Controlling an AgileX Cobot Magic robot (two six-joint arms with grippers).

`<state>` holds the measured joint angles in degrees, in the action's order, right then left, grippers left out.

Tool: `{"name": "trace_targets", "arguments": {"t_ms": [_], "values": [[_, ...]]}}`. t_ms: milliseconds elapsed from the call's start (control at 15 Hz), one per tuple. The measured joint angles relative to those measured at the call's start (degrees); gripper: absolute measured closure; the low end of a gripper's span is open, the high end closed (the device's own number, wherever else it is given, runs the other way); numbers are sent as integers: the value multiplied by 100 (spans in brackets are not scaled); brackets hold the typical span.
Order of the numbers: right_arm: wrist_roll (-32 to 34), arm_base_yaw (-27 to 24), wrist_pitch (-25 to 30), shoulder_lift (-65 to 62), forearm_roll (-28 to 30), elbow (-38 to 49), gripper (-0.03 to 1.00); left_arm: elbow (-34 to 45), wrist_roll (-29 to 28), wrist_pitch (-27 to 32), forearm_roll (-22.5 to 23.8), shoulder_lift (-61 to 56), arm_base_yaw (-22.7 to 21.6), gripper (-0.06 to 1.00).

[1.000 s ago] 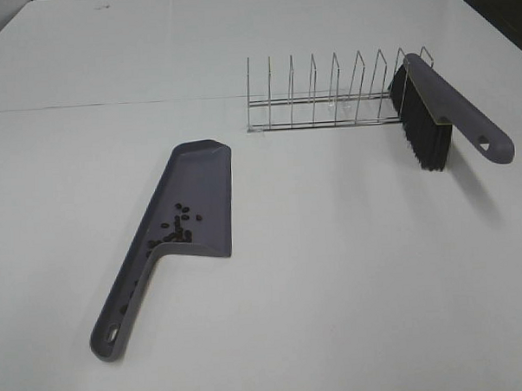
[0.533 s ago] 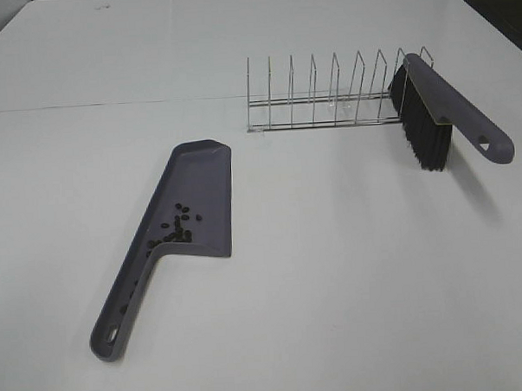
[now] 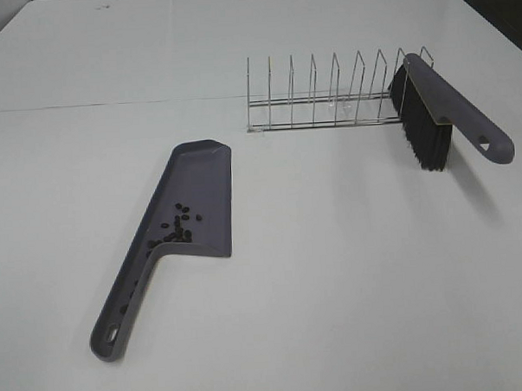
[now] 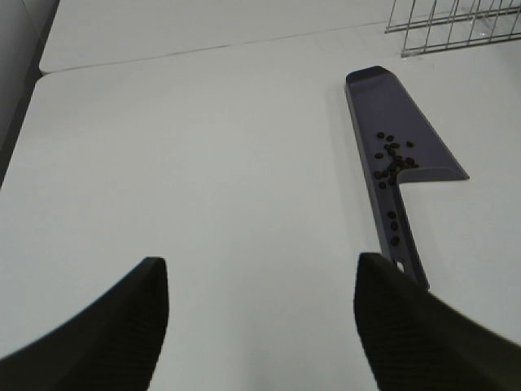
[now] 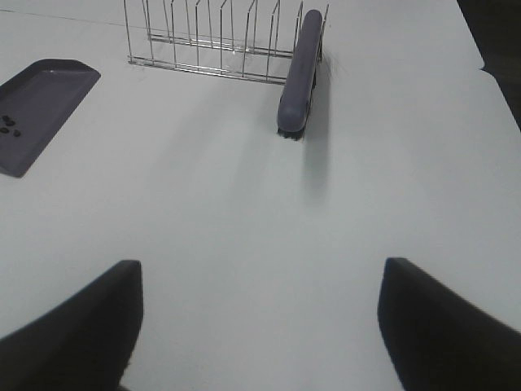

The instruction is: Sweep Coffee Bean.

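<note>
Several tiny dark coffee beans [image 3: 177, 226] lie in the grey dustpan [image 3: 196, 185] on the white table, some down its handle channel; the beans [image 4: 392, 159] and dustpan [image 4: 391, 114] also show in the left wrist view. The grey brush [image 3: 452, 109] with black bristles leans in the right end of the wire rack [image 3: 326, 93]; the right wrist view shows the brush [image 5: 299, 69] too. Neither gripper shows in the exterior view. My left gripper [image 4: 260, 326] is open over bare table, short of the dustpan handle. My right gripper [image 5: 260, 326] is open, well short of the brush.
The wire rack [image 5: 212, 37] stands at the back of the table, right of centre. A seam [image 3: 110, 104] runs across the tabletop behind the dustpan. The table's right edge [image 3: 496, 29] borders a dark area.
</note>
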<state>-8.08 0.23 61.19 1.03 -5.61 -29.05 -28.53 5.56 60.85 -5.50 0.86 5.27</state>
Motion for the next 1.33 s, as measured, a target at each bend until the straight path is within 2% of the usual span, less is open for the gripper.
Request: {"name": "trace_targets", "arguments": {"t_ms": [1333], "values": [[0, 0, -11, -138, 0, 0, 30, 0, 0, 0, 0, -126, 92, 34]]}}
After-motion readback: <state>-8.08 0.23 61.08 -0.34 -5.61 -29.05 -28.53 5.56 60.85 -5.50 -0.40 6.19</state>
